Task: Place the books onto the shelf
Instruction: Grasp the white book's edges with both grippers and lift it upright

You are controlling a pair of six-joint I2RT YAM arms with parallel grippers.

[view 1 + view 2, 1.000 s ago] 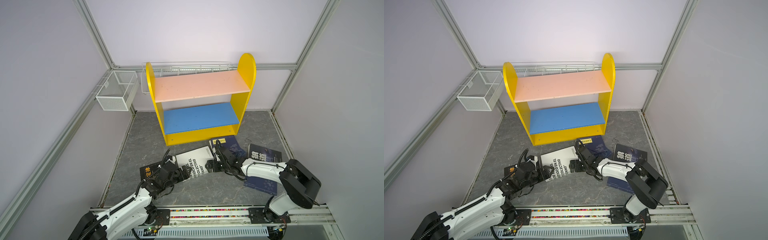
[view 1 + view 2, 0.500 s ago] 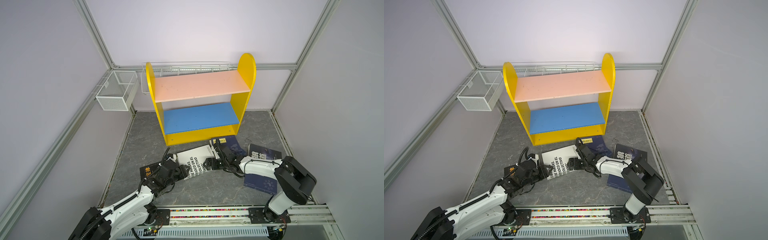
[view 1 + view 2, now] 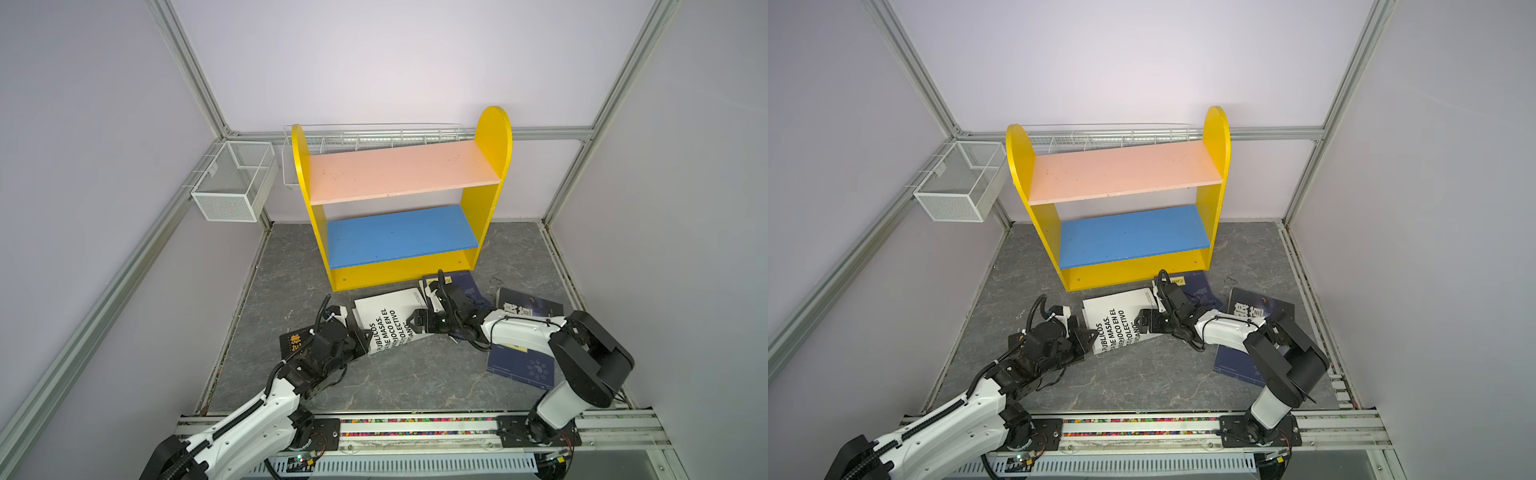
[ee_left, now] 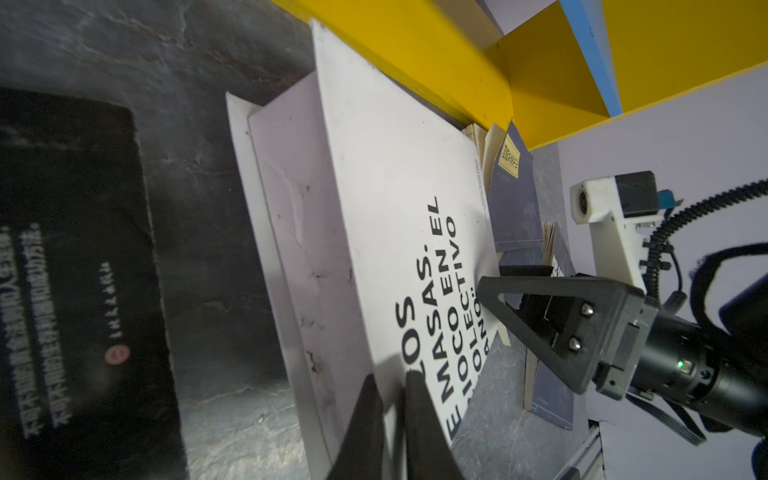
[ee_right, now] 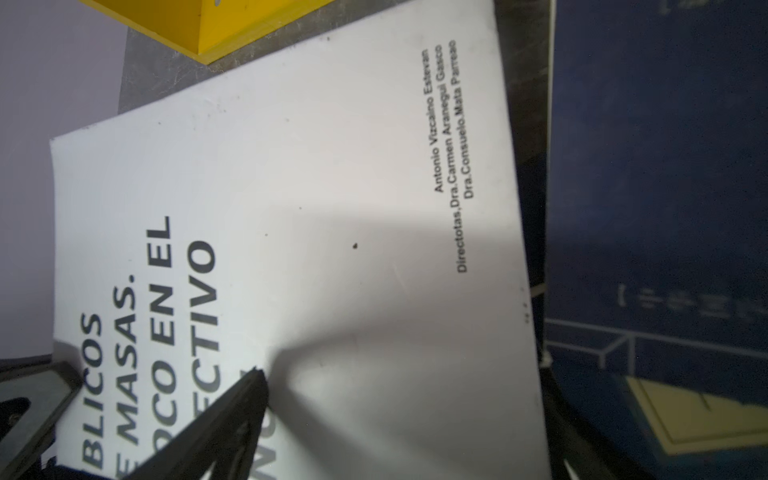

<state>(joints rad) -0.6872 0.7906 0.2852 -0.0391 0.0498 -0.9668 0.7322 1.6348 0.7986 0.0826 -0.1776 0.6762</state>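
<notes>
I count one shelf [image 3: 492, 137] with two boards, one pink board [image 3: 399, 170] and one blue board [image 3: 399, 237]. Two wire baskets hang on the walls: a boxy basket [image 3: 226, 195] and a long basket [image 3: 374, 135]. Five books show on the floor: one white book [image 3: 386, 311], one black book [image 3: 291, 343], one labelled navy book [image 3: 469, 286], one dark book with pale characters [image 3: 536, 305] and one navy book [image 3: 523, 368] with a yellow label and a pale emblem. There are two robot arms, a left arm [image 3: 266, 411] and a right arm [image 3: 523, 328]; the right one covers part of the heap, so more books may be hidden

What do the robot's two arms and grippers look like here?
Both arms have white link shells with bulky black joint housings: left arm, right arm. Black ribbed cable runs along each. The left gripper and right gripper carry black triangular open-frame fingers; silver screws show on the right one's. A white camera bracket sits at the right wrist.
</notes>
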